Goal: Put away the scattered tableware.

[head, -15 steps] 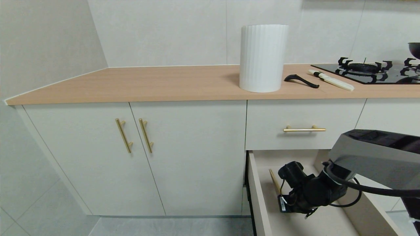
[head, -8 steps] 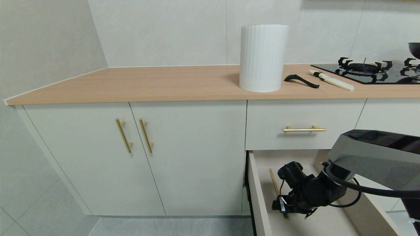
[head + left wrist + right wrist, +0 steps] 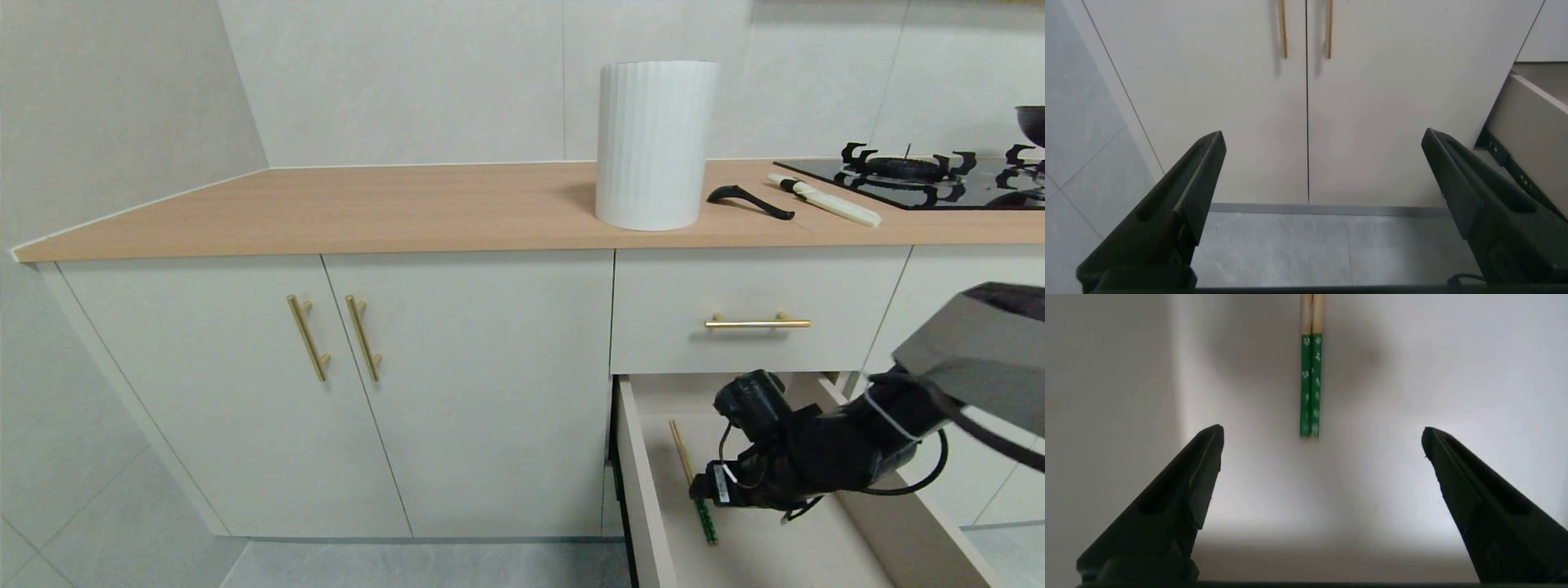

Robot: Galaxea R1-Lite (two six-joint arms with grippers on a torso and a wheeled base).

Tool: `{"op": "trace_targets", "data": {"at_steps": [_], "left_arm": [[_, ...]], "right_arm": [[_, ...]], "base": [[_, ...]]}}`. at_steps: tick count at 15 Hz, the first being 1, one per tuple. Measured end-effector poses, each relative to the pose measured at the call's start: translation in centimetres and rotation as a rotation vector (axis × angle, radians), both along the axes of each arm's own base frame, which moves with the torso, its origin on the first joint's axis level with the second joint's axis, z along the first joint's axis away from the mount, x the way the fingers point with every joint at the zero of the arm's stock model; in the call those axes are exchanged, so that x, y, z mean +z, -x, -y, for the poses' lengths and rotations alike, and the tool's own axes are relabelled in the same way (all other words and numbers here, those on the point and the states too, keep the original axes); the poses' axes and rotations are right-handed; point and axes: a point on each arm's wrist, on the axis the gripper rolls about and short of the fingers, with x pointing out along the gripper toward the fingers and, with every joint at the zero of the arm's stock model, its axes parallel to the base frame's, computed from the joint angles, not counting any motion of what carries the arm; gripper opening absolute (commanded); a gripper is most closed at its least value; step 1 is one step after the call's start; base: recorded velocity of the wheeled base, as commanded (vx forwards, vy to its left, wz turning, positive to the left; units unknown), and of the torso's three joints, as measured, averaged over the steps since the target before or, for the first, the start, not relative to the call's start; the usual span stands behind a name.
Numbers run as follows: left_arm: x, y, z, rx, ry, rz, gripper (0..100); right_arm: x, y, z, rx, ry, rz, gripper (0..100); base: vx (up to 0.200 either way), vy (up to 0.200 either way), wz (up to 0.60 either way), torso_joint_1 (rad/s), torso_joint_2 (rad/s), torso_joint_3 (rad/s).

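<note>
A pair of wooden chopsticks with green ends [image 3: 694,484] [image 3: 1310,371] lies on the floor of the open lower drawer [image 3: 645,490], along its left wall. My right gripper [image 3: 709,487] [image 3: 1319,506] hangs open just above the drawer floor, a little past the green ends, holding nothing. On the wooden counter lie a black spoon [image 3: 749,201] and a white knife with a black handle [image 3: 823,198], right of a tall white ribbed canister [image 3: 653,143]. My left gripper [image 3: 1319,212] is open, low in front of the cabinet doors [image 3: 1306,98].
A gas hob [image 3: 922,175] occupies the counter's right end. Above the open drawer is a shut drawer with a brass handle [image 3: 758,323]. The double cabinet doors [image 3: 335,384] are shut. The counter's left stretch [image 3: 343,208] is bare.
My right gripper has let go of the chopsticks, which now lie flat in the drawer, and it has risen.
</note>
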Motion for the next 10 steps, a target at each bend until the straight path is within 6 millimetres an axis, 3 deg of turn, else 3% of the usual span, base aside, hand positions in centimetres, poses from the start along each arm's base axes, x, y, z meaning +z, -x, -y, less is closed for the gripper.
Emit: {"op": "trace_targets", "data": {"at_steps": [4, 6, 10], "left_arm": [[0.0, 0.0, 0.0, 0.0, 0.0, 0.0, 100], [0.0, 0.0, 0.0, 0.0, 0.0, 0.0, 100], [0.0, 0.0, 0.0, 0.0, 0.0, 0.0, 100]], "right_arm": [[8.4, 2.4, 2.5, 0.014, -0.028, 0.136, 100], [11.7, 3.7, 3.9, 0.012, -0.033, 0.223, 100], [16.0, 5.6, 6.3, -0.011, -0.033, 0.373, 100]], "base": [[0.0, 0.0, 0.0, 0.0, 0.0, 0.0], [0.0, 0.0, 0.0, 0.0, 0.0, 0.0], [0.0, 0.0, 0.0, 0.0, 0.0, 0.0]]}}
